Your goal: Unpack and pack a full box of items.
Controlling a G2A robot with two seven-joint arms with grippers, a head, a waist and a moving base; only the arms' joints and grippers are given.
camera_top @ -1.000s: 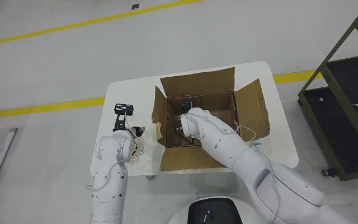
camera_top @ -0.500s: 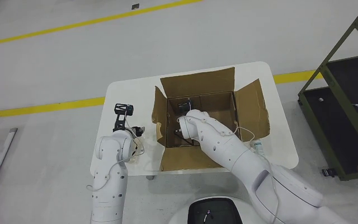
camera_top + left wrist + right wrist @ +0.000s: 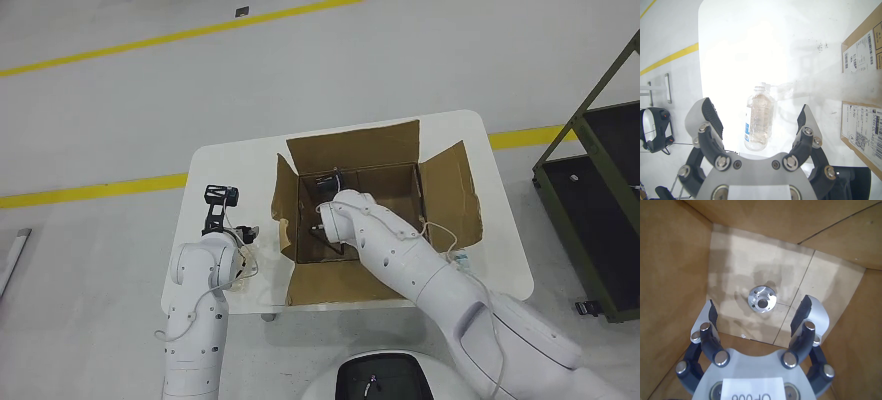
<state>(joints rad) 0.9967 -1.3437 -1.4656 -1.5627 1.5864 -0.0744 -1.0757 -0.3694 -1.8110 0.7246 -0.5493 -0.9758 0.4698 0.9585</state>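
With your R gripper (image 3: 759, 299) spread wide over the metal flange (image 3: 762, 302) on the cardboard box (image 3: 674, 256) floor, drop straight, centre it btwn the pads (image 3: 712, 313), then close.

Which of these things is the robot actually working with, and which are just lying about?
Part of the job:
- cardboard box
- round metal part inside it
- clear bottle on the table
- left gripper, open over the bottle
- right gripper, open inside the box

Just lying about:
- black-and-white gadget and yellow line on the floor
- green rack near the table
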